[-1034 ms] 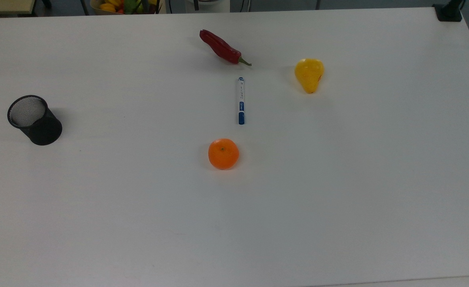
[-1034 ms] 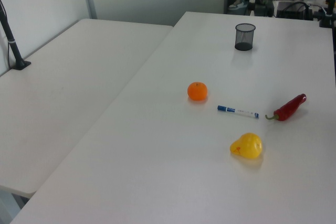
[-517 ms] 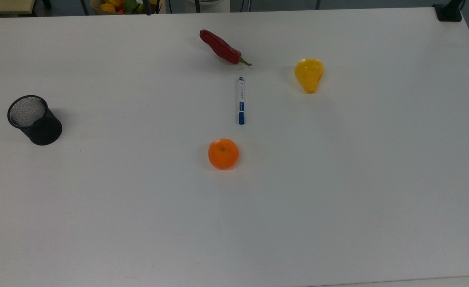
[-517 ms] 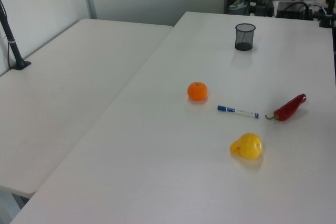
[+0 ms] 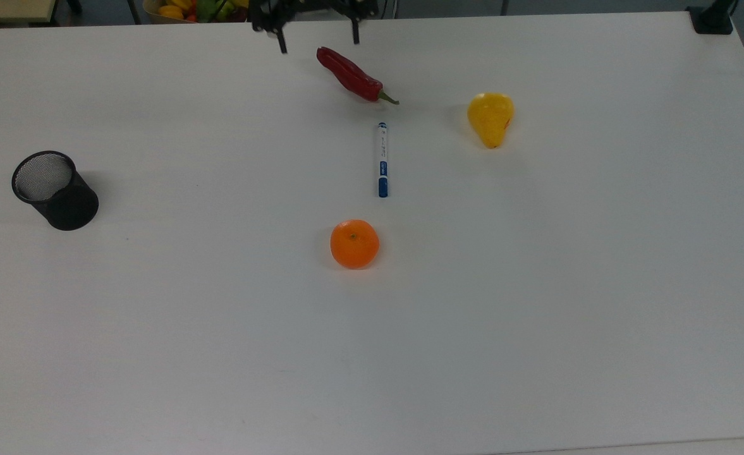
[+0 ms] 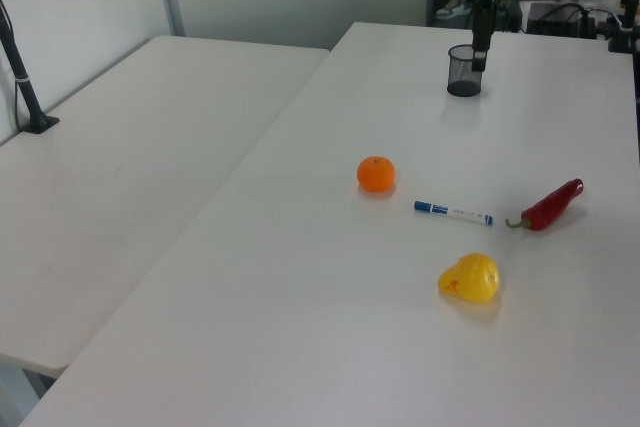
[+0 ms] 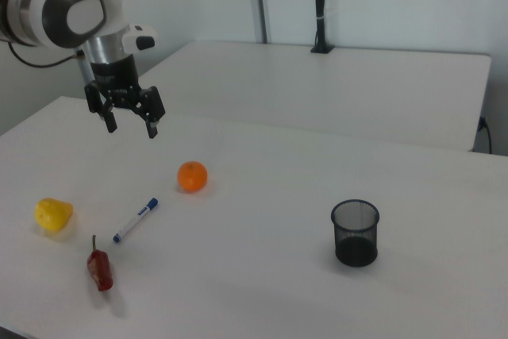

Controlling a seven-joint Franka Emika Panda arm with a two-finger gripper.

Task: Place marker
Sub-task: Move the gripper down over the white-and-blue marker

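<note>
No text, brand, number or sign can be read anywhere around me. The marker [image 5: 382, 160], lying on the worktop [image 5: 536, 284] nearer its far edge in the top view, carries grey lettering along its white barrel and small white print on its blue label band; both are too small for me to make out. I can read nothing on my own body either.
</note>
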